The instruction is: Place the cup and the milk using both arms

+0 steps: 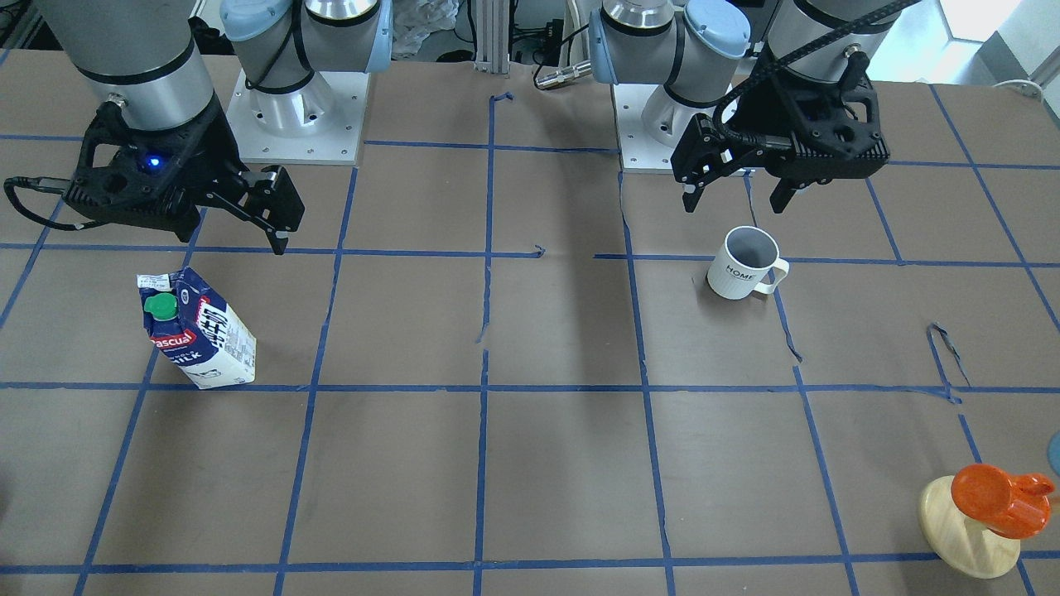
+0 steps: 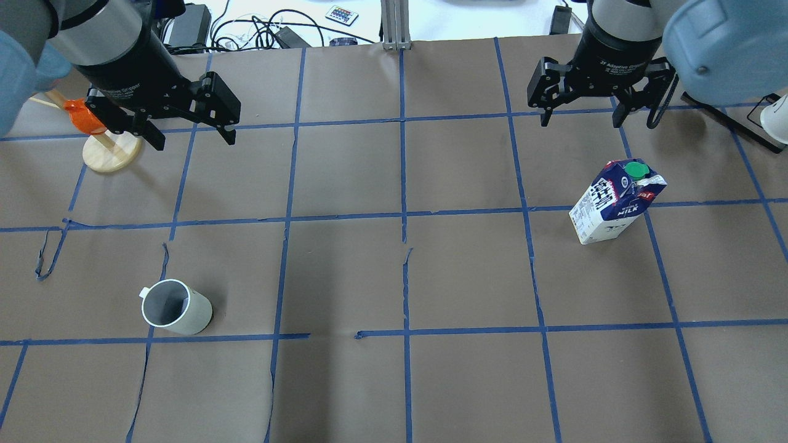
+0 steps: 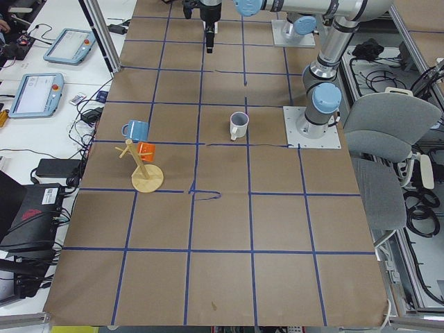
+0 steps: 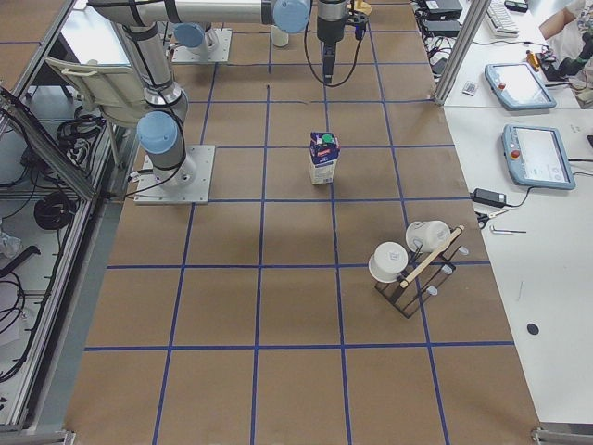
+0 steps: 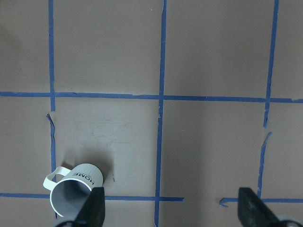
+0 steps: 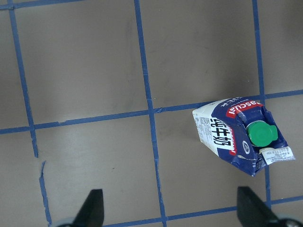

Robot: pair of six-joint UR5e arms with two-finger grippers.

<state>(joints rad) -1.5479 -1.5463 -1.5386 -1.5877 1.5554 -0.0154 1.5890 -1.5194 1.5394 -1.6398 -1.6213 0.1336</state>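
Note:
The white ribbed "HOME" cup (image 1: 743, 266) stands upright on the brown table, handle out to the side. It also shows in the overhead view (image 2: 177, 307) and the left wrist view (image 5: 74, 190). My left gripper (image 1: 737, 192) (image 2: 192, 136) hangs open and empty above the table, apart from the cup. The dark-blue and white milk (image 1: 199, 331) (image 2: 615, 210) (image 6: 239, 135) stands upright with its green cap on top. My right gripper (image 2: 582, 120) (image 6: 171, 210) hangs open and empty, apart from the milk.
A wooden stand holding an orange cup (image 1: 990, 509) (image 2: 101, 138) sits at the table's corner on my left side, well away from my left gripper. A rack with white cups (image 4: 408, 264) stands on my right side. Blue tape lines grid the table (image 2: 403, 221).

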